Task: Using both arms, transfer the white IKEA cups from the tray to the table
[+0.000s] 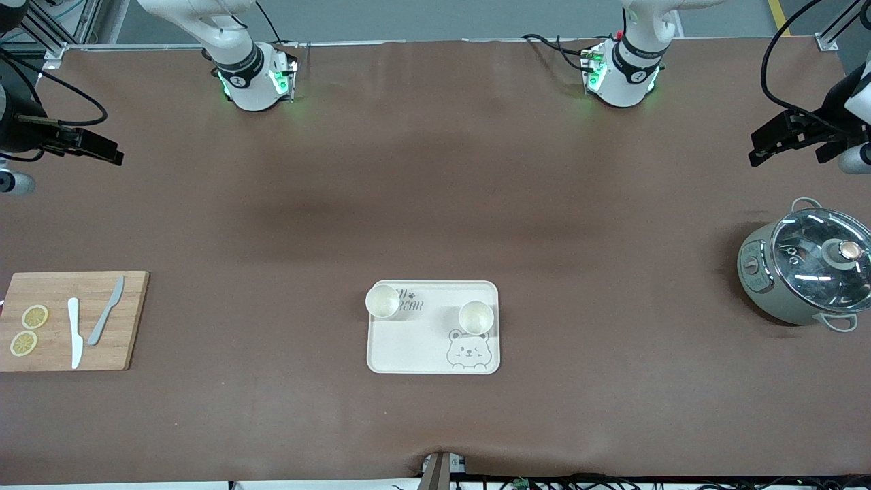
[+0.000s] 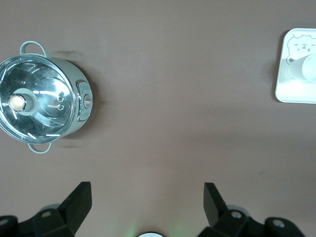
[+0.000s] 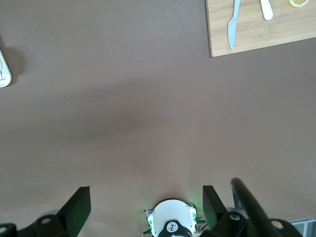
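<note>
As both cups [image 1: 382, 301] [image 1: 475, 317] are seen upright on the tray [image 1: 433, 354], low in the frame's centre, they are judged light, stiff and smooth, best pinched across the rim. The left gripper [image 2: 147, 197] and right gripper [image 3: 146, 197] are held released over bare table [image 1: 435, 204], at the frame's upper edges.

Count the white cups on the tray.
2. One cup stands on the tray toward the right arm's end; the other cup toward the left arm's, above the bear drawing.
</note>
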You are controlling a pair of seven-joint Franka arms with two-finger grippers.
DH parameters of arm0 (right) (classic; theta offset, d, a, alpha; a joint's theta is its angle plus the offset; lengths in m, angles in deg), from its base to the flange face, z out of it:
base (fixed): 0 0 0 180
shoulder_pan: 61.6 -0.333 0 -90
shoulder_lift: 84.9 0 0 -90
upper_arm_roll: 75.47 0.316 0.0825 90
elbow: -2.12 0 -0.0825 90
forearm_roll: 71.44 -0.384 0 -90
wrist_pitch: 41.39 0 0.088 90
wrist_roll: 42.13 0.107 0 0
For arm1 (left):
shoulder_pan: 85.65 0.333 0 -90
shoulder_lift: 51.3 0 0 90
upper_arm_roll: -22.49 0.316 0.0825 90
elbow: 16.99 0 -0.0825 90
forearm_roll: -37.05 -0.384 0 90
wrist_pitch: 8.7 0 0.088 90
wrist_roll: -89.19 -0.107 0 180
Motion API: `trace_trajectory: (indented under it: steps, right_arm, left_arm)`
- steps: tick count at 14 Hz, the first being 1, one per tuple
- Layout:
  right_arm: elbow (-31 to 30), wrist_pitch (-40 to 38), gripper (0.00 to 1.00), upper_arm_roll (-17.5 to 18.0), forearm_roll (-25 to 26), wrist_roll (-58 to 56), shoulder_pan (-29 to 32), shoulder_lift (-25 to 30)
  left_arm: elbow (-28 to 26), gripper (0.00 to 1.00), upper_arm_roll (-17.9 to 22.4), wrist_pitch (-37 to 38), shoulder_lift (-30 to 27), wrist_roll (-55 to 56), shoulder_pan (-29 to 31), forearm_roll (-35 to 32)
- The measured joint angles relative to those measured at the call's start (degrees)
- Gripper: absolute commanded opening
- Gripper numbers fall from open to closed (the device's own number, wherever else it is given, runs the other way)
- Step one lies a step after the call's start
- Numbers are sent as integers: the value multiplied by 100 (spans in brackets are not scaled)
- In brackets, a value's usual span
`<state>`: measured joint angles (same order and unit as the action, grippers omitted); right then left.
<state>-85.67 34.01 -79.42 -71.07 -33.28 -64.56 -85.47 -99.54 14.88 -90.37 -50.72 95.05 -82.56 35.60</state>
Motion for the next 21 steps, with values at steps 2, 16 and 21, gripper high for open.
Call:
trace_trajectory:
  steps: [2,16,21]
  right_arm:
    - [0,-3,100,-1,0,0,1,0]
    - [-23,-4,100,-5,0,0,6,-3]
    - [-24,-4,100,-5,0,0,7,-3]
  left_arm:
    - [0,100,11,0,-3,0,5,0]
    - [-78,100,-52,-747,929,662,-517,0]
    - [-97,100,-100,-1821,1717,2076,-1258,0]
